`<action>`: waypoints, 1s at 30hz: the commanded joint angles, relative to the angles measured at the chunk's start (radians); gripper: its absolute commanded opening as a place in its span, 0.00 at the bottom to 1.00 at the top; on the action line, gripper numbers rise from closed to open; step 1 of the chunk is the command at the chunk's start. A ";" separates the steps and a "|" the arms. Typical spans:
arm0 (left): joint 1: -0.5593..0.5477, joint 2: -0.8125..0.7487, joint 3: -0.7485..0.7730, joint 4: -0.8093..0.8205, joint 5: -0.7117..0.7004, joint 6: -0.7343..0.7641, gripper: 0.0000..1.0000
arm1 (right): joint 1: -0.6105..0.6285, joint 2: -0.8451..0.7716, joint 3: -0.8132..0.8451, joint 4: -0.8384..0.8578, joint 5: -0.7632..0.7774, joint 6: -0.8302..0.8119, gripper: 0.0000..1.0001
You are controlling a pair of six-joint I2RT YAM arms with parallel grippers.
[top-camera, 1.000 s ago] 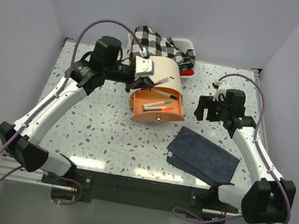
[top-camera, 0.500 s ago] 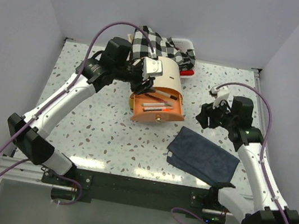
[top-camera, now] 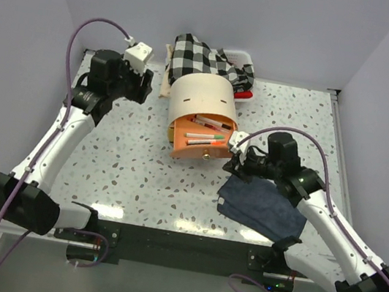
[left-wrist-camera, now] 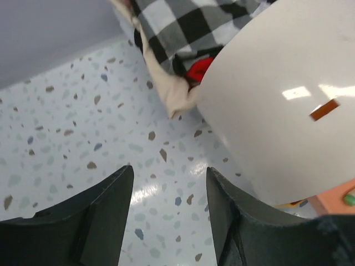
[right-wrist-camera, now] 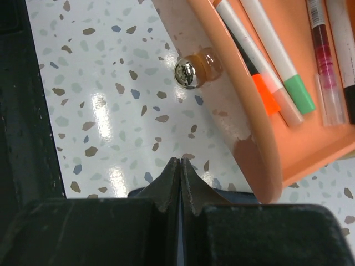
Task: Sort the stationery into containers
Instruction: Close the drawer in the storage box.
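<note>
Holding capped pens [right-wrist-camera: 275,50], the orange drawer [right-wrist-camera: 238,127] stands open.

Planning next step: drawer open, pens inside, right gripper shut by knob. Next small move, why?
Probably push the right gripper forward against the drawer front beside its knob to slide it shut: its jaws are closed on nothing just short of the front, pens lie inside, and the left gripper is open, well away.

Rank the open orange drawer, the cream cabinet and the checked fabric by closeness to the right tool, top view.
1. Open orange drawer, just left of the right tool.
2. Cream cabinet, behind the drawer.
3. Checked fabric, at the back.
</note>
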State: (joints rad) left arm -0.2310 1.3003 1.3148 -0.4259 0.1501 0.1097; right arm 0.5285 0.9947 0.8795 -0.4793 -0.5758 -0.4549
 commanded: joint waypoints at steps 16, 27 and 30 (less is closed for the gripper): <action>0.124 -0.127 -0.262 0.064 0.104 -0.180 0.58 | 0.028 0.211 0.110 0.464 0.083 0.147 0.00; 0.145 -0.133 -0.296 0.088 0.138 -0.189 0.58 | 0.028 0.272 0.111 0.591 0.128 0.202 0.00; 0.148 -0.134 -0.301 0.093 0.144 -0.185 0.59 | 0.030 0.286 0.110 0.611 0.152 0.206 0.03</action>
State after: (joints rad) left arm -0.0937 1.1900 1.0183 -0.3962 0.2630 -0.0677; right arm 0.5556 1.2678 0.9581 0.0269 -0.4744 -0.2676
